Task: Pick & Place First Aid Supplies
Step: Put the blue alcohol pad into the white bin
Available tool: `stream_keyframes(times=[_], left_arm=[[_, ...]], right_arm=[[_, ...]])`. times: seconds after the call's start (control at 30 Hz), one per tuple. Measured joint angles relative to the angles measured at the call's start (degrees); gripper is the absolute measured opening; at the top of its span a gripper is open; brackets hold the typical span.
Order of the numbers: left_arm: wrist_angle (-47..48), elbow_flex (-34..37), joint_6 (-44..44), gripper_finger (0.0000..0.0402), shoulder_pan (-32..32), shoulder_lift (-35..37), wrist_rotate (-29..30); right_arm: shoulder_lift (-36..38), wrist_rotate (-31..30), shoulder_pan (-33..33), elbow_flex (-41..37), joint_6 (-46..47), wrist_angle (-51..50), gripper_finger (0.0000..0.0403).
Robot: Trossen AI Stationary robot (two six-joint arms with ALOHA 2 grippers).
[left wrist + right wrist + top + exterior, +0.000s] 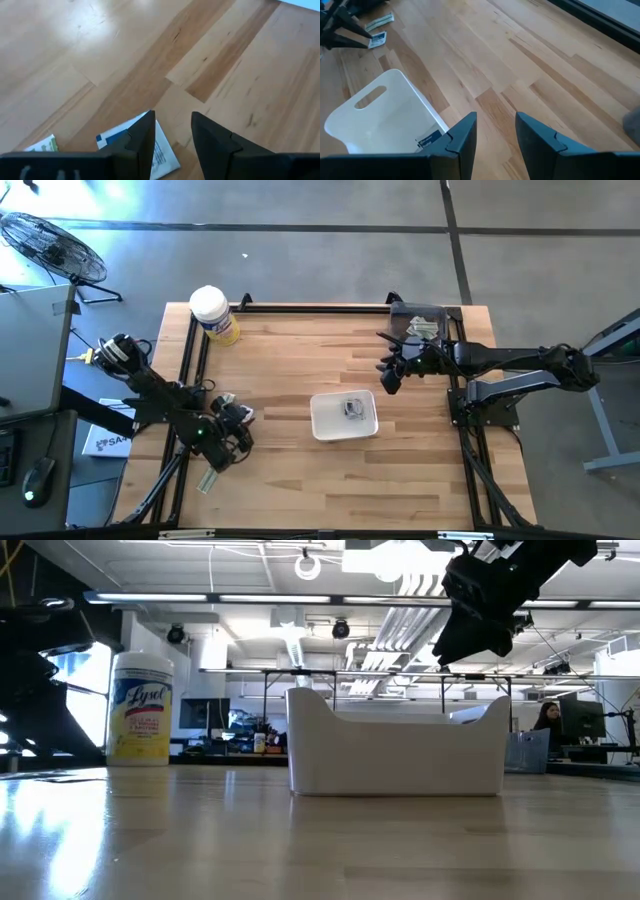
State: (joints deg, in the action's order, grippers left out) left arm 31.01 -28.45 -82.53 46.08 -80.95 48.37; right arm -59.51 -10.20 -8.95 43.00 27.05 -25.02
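Observation:
The white tray stands mid-table with one first aid packet lying in it, also seen in the right wrist view as a blue-printed packet. My left gripper is open, low over the table's near left part. A square white packet with blue print lies flat on the wood just beside one of its fingers. A pale greenish strip lies next to that packet. My right gripper is open and hangs above the table right of the tray.
A yellow canister with a white lid stands at the far left corner. More packets lie in a pile at the far right corner. A greenish strip lies near the table's left edge. Bare wood stretches between the tray and the near edge.

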Motion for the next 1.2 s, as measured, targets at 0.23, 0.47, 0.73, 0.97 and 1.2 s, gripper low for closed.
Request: stream_keyframes(times=[0.23,0.47,0.73,0.97,1.2], left_arm=[[-5.80,4.10,-0.13,0.0124,0.05,0.00,0.90],[-12.59,8.42,-0.31,0.0124,0.07,-0.71,0.90],[-14.83,9.22,-1.31,0.0104,0.12,-6.14,1.92],[-14.87,9.16,-6.43,0.0030,0.10,-8.15,2.38],[-14.61,8.81,-6.79,0.0006,0.05,-8.30,2.78]], right_arm=[[0.00,-0.85,0.00,0.00,-0.40,0.07,0.0129],[0.00,-1.66,0.00,0.00,-1.28,0.24,0.0129],[0.00,-0.27,0.00,-0.02,-1.55,0.35,0.0129],[0.00,-0.11,0.00,-0.02,-1.55,1.62,0.0129],[0.00,1.58,0.00,-0.02,-1.55,2.60,0.0129]])
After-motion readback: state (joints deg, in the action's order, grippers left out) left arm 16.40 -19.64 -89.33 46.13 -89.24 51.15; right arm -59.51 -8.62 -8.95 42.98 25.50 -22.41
